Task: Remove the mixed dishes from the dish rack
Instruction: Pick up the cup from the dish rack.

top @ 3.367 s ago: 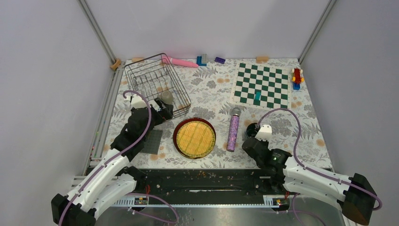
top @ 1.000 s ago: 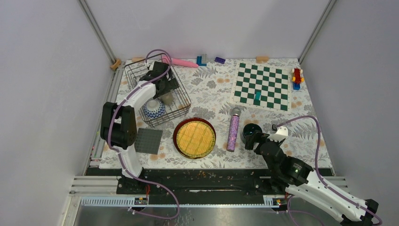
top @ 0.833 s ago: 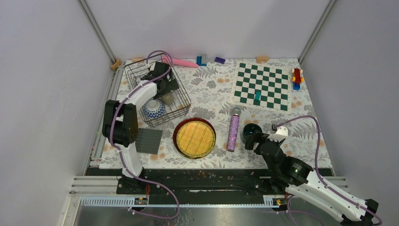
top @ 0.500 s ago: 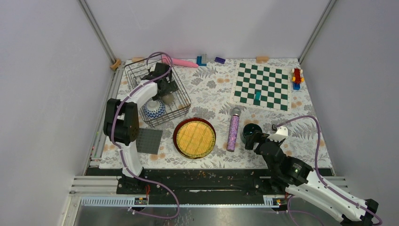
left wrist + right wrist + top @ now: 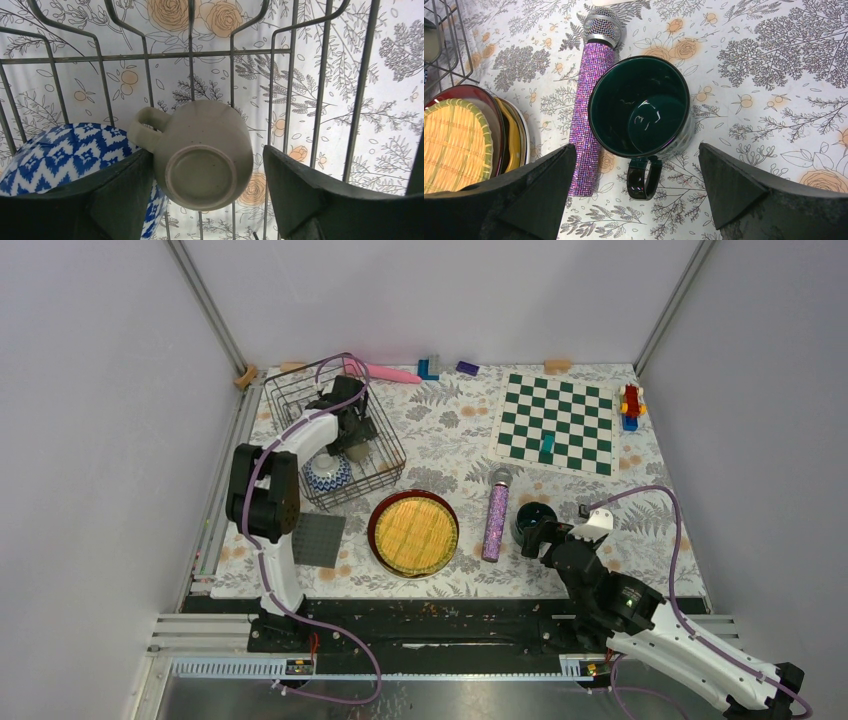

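Note:
The dish rack (image 5: 296, 390) stands at the back left, its wires (image 5: 150, 55) crossing the left wrist view. Inside it, a small greyish cup (image 5: 202, 152) lies with its base towards the camera, next to a blue-white bowl (image 5: 65, 155). My left gripper (image 5: 206, 155) is open around the cup (image 5: 357, 448): the left finger touches it by the handle and the right finger stands apart. My right gripper (image 5: 636, 150) is open, just short of the upright dark teal mug (image 5: 639, 107). A yellow woven plate (image 5: 415, 531) tops a plate stack on the table.
A purple glitter microphone (image 5: 496, 515) lies between the plate stack and the mug (image 5: 533, 516). A grey square mat (image 5: 318, 540) sits front left. A chessboard (image 5: 558, 422), toy bricks (image 5: 630, 405) and a pink object (image 5: 385, 372) lie towards the back.
My left gripper's jaws have narrowed around the greyish cup in the rack, and the left arm has moved well down and across. The right arm has not moved in the last second.

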Tool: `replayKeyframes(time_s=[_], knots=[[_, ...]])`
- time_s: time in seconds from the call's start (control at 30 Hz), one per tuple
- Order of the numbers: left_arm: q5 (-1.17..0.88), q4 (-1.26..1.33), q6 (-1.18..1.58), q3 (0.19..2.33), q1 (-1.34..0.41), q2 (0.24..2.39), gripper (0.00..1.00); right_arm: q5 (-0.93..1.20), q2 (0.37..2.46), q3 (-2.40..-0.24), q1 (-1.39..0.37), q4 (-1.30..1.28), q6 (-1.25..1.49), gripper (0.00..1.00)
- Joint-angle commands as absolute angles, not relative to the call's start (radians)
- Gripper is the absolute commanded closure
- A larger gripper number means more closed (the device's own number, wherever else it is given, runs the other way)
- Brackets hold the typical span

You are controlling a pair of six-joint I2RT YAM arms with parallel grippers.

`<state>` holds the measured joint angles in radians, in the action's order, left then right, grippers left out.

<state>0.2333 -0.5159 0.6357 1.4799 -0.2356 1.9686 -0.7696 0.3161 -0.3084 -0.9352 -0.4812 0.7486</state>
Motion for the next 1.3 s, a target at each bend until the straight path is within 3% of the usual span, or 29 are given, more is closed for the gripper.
replayKeyframes(time_s=[0.0, 0.43, 0.8, 0.93, 1.1, 1.27], knots=[[0.21, -0.518, 0.628, 1.529, -0.23, 1.985, 0.27, -0.825, 0.321, -0.305, -0.937, -0.473, 0.744, 0.0], [0.192, -0.518, 0.627, 1.493, -0.23, 1.901, 0.68, -0.816, 0.318, -0.307, -0.937, -0.473, 0.746, 0.0], [0.106, -0.375, 0.594, 1.33, -0.23, 1.61, 0.83, -0.792, 0.283, -0.317, -0.937, -0.473, 0.739, 0.0], [-0.09, -0.271, 0.555, 1.248, -0.23, 1.498, 0.87, -0.766, 0.26, -0.32, -0.936, -0.458, 0.722, 0.0], [-0.501, 0.006, 0.568, 1.103, -0.237, 1.389, 1.0, -0.656, 0.218, -0.294, -0.937, -0.317, 0.657, 0.0], [-0.828, 0.266, 0.593, 0.999, -0.297, 1.343, 1.0, -0.553, 0.208, -0.279, -0.937, -0.19, 0.61, 0.0]])
